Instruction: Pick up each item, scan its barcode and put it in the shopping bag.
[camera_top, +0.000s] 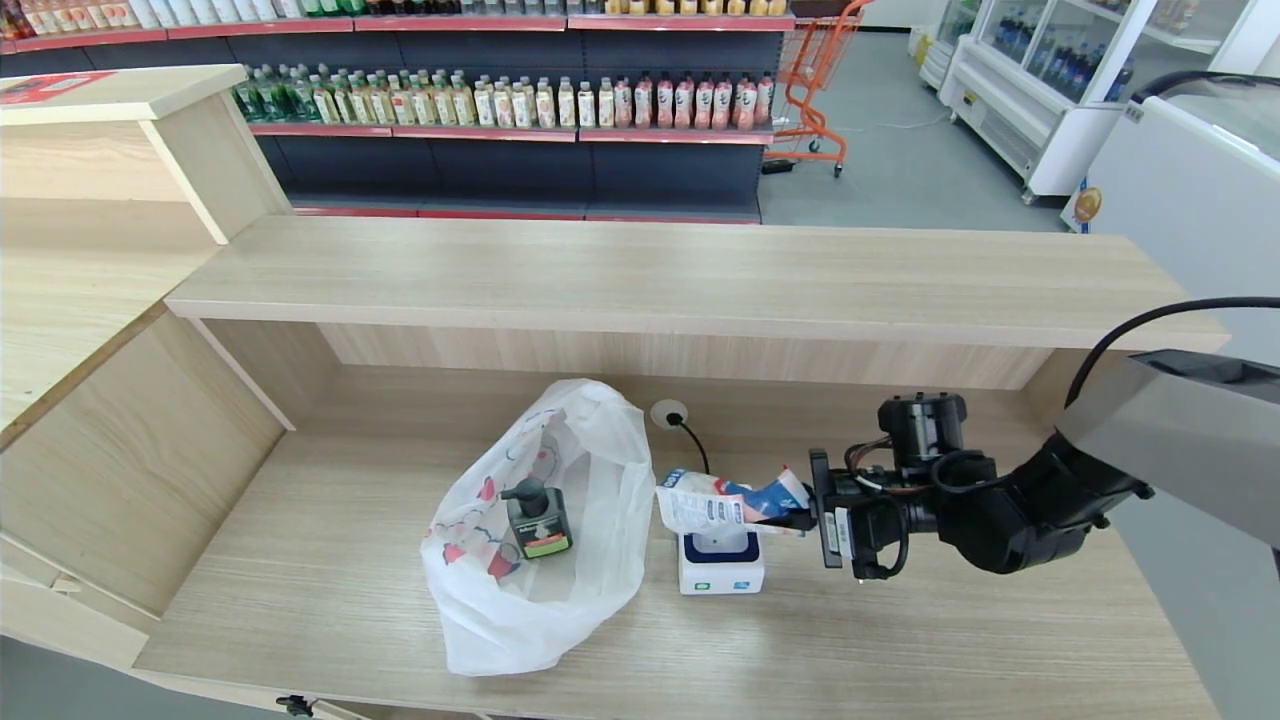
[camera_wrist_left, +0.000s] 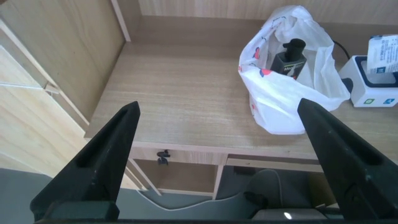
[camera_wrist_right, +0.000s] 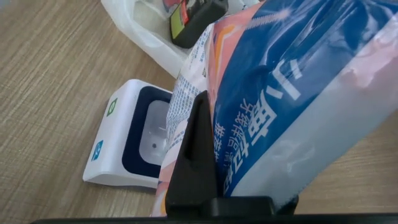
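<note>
Wooden counter (camera_top: 300, 600) carries the scanner (camera_top: 720, 575), just above which the right gripper (camera_top: 805, 520) pinches a packet (camera_top: 715, 505) — best tilted so its barcode squarely faces the window, held steady, then moved to the bag (camera_top: 600, 560) just beside — while the left gripper (camera_wrist_left: 217, 112) hangs wide open.

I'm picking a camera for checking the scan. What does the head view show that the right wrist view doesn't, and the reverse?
Head view adds: the right gripper from outside, the whole shopping bag, the drink shelves beyond. Right wrist view adds: a close look into the scanner window under the dental floss packet. Shared: that packet held over the white scanner, and the pump bottle in the bag.
</note>
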